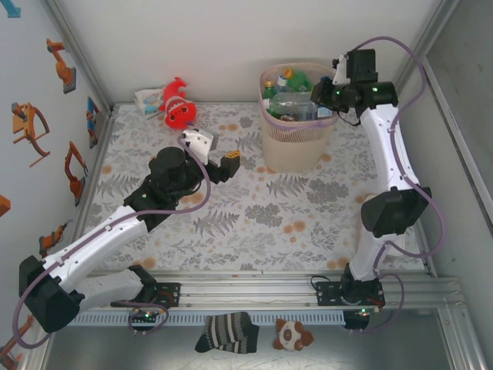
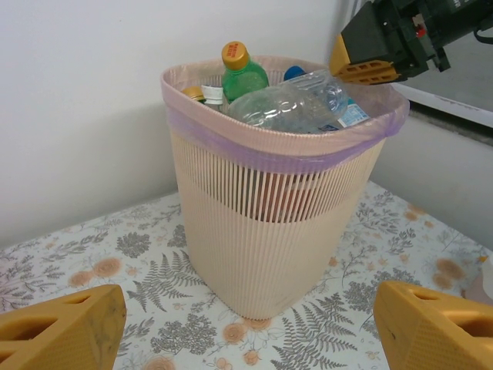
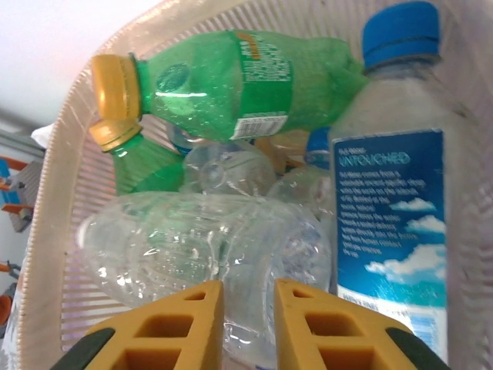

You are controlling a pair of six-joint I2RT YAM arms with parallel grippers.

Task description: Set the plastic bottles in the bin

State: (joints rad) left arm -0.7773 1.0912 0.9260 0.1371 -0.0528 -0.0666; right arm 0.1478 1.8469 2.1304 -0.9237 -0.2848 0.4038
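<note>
The bin point(image 1: 296, 142) stands at the back of the table, a beige ribbed basket point(image 2: 269, 231) with a purple-edged liner. It is piled with plastic bottles point(image 1: 295, 102). A crumpled clear bottle point(image 3: 192, 239) lies on top, beside green ones with yellow caps point(image 3: 231, 85) and a blue-labelled water bottle point(image 3: 393, 200). My right gripper point(image 1: 337, 91) hangs over the bin's right rim. Its yellow fingers point(image 3: 185, 327) are partly open just above the clear bottle and hold nothing. My left gripper point(image 1: 216, 152) is open and empty over the table, left of the bin and facing it point(image 2: 248, 324).
A red fish plush point(image 1: 177, 106) and a small packet point(image 1: 146, 99) lie at the back left corner. Walls close in the table at the back and both sides. A striped sock point(image 1: 227, 333) and a small toy point(image 1: 293, 335) lie below the front rail.
</note>
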